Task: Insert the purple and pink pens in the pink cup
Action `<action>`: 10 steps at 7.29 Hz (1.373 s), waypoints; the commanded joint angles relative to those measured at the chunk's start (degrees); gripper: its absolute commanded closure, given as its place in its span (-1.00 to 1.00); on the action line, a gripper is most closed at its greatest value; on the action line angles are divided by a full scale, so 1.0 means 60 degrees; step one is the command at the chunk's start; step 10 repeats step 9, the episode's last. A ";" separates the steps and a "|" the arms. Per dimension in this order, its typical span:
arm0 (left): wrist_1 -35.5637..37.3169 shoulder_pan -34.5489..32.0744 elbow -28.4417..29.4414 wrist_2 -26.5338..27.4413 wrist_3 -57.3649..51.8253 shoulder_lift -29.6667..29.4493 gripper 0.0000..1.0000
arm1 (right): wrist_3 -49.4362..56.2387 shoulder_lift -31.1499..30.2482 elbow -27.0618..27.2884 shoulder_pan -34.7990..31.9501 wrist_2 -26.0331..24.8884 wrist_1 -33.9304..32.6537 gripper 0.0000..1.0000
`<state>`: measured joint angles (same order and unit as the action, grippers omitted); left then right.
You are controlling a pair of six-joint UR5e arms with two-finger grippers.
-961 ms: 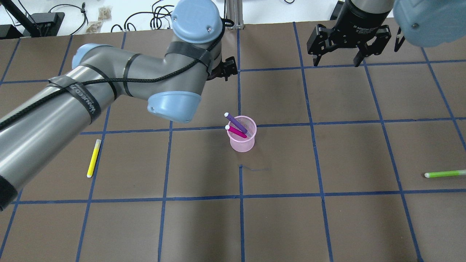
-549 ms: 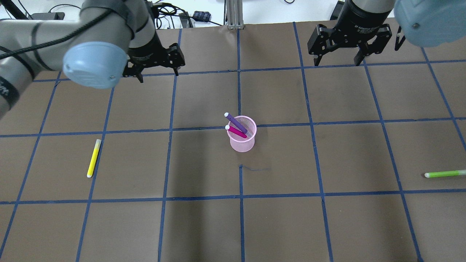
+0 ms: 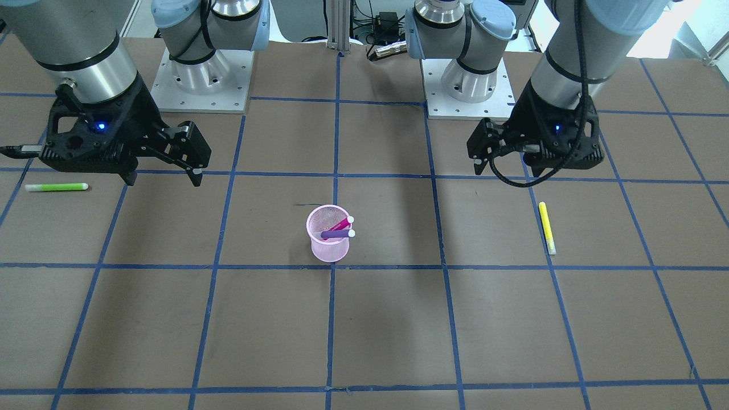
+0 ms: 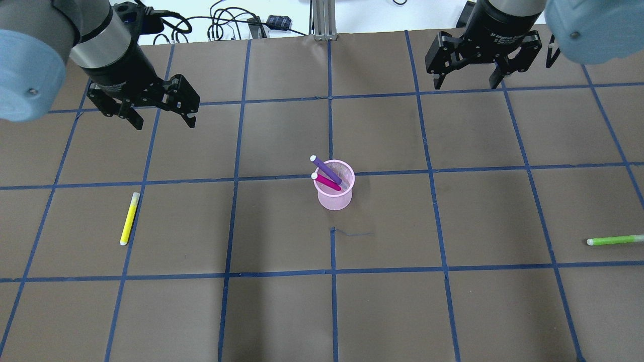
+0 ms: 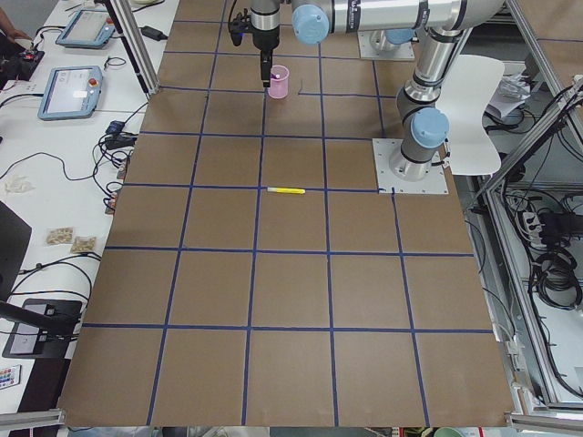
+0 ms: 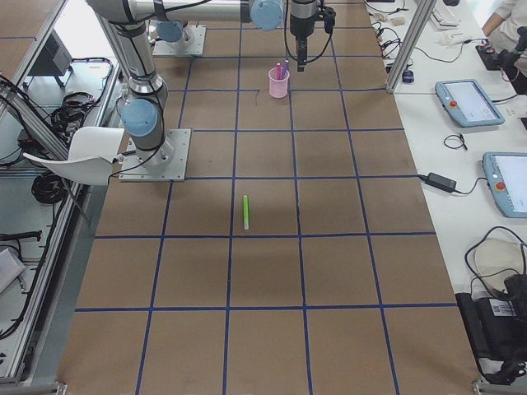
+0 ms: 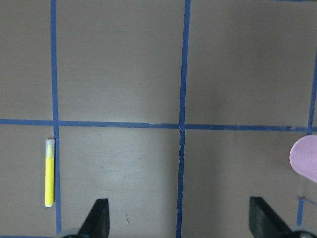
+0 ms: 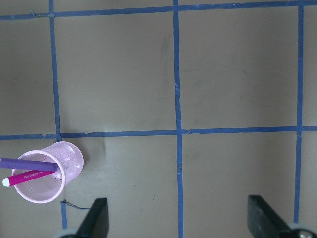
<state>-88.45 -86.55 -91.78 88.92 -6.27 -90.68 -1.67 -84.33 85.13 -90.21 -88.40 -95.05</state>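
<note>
The pink mesh cup (image 4: 335, 197) stands upright near the table's middle. The purple pen (image 4: 327, 170) and the pink pen (image 4: 328, 183) both stand slanted inside it, their white caps leaning over its left rim. The cup (image 8: 42, 173) and both pens also show in the right wrist view, and the cup's edge (image 7: 304, 158) shows in the left wrist view. My left gripper (image 4: 163, 120) is open and empty, above the table at the back left, far from the cup. My right gripper (image 4: 466, 84) is open and empty at the back right.
A yellow pen (image 4: 129, 218) lies on the table to the left, below my left gripper. A green pen (image 4: 614, 240) lies near the right edge. Cables and boxes sit past the table's far edge. Blue tape lines grid the brown table.
My left arm has swung from above the cup area to the back left, and its open gripper now hangs over the left part of the table. The right arm, cup and pens have not moved.
</note>
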 commanded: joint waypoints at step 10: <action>-0.0302 0.0142 -0.0655 0.0019 -0.0302 0.0464 -1.00 | 0.0029 0.0124 -0.0462 0.0020 0.0041 0.0139 -1.00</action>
